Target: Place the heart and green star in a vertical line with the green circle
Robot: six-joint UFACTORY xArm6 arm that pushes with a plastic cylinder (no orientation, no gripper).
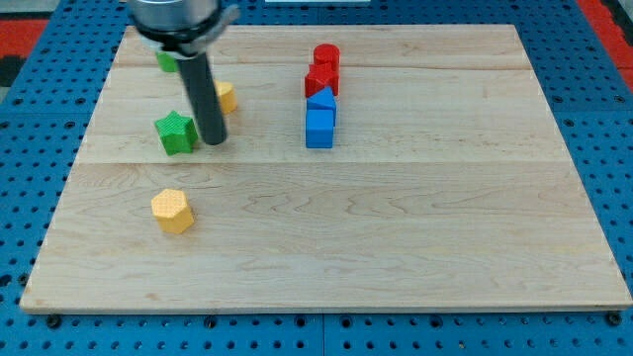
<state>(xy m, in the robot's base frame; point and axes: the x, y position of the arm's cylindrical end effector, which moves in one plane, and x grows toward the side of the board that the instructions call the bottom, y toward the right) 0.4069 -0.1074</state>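
My tip (213, 140) rests on the board at the upper left, just right of the green star (175, 132), nearly touching it. A yellow block (226, 96), likely the heart, sits just above and right of the tip, partly hidden by the rod. A green block (166, 60), likely the green circle, is near the view's top, mostly hidden behind the rod's housing. It lies roughly above the green star.
A yellow hexagon (172, 210) lies below the green star. A column of blocks stands at top centre: red cylinder (326, 56), red block (319, 79), blue block (322, 101), blue cube (318, 129). The wooden board (396, 227) sits on blue pegboard.
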